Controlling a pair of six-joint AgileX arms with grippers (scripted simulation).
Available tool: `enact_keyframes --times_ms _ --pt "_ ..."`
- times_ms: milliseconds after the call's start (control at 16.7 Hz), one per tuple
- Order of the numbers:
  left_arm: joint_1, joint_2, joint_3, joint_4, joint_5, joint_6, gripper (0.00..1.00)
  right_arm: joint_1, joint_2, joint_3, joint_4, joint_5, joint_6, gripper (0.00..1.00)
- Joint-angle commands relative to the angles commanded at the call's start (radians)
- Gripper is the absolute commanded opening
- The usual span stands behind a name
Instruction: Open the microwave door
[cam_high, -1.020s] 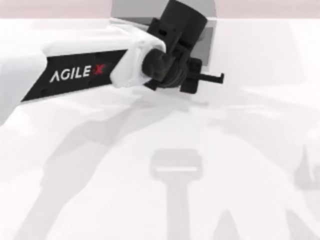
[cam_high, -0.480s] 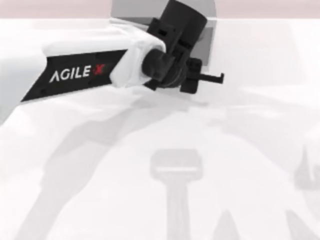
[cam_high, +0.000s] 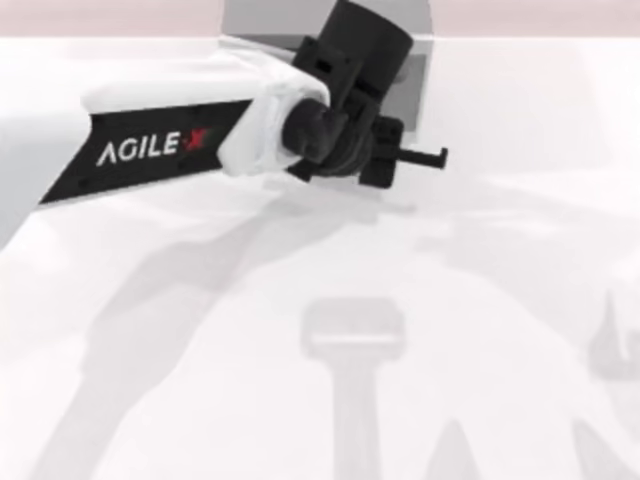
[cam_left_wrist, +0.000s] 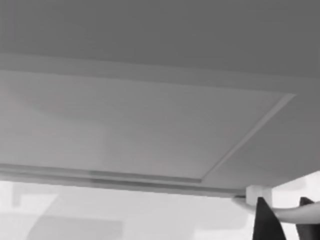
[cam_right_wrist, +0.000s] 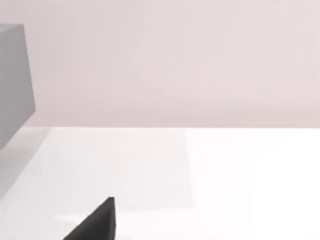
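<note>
The grey microwave (cam_high: 260, 18) stands at the table's far edge, middle; its side also shows in the right wrist view as a grey microwave (cam_right_wrist: 12, 80). In the left wrist view the microwave door (cam_left_wrist: 125, 125) with its large window fills most of the picture. Its pale handle (cam_left_wrist: 290, 214) runs along one edge. My left gripper (cam_high: 425, 155) reaches across the microwave's front. In its own view the left gripper (cam_left_wrist: 282, 201) has a dark finger on each side of the handle, closed against it. My right gripper (cam_right_wrist: 100, 220) is parked apart, out of the top view.
The white table (cam_high: 480, 300) stretches out in front of the microwave, crossed by arm shadows. A pale pink wall (cam_right_wrist: 175, 60) rises behind the table's far edge.
The left arm has shifted only very slightly. Its gripper stays at the door handle, and the door has not visibly moved.
</note>
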Motion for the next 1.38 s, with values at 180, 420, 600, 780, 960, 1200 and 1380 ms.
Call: enact_keyframes --times_ms 180,420,600,780,960,1200,1380 --pt "0.010 -0.018 -0.022 0.014 0.011 0.023 0.00 0.000 0.000 0.000 0.000 0.000 0.000 1.00" --pt "0.012 -0.019 -0.028 0.015 0.013 0.028 0.00 0.000 0.000 0.000 0.000 0.000 0.000 1.00" --pt "0.012 -0.019 -0.028 0.015 0.013 0.028 0.00 0.000 0.000 0.000 0.000 0.000 0.000 1.00" --pt "0.012 -0.019 -0.028 0.015 0.013 0.028 0.00 0.000 0.000 0.000 0.000 0.000 0.000 1.00" --pt "0.012 -0.019 -0.028 0.015 0.013 0.028 0.00 0.000 0.000 0.000 0.000 0.000 0.000 1.00" --pt "0.012 -0.019 -0.028 0.015 0.013 0.028 0.00 0.000 0.000 0.000 0.000 0.000 0.000 1.00" --pt "0.012 -0.019 -0.028 0.015 0.013 0.028 0.00 0.000 0.000 0.000 0.000 0.000 0.000 1.00"
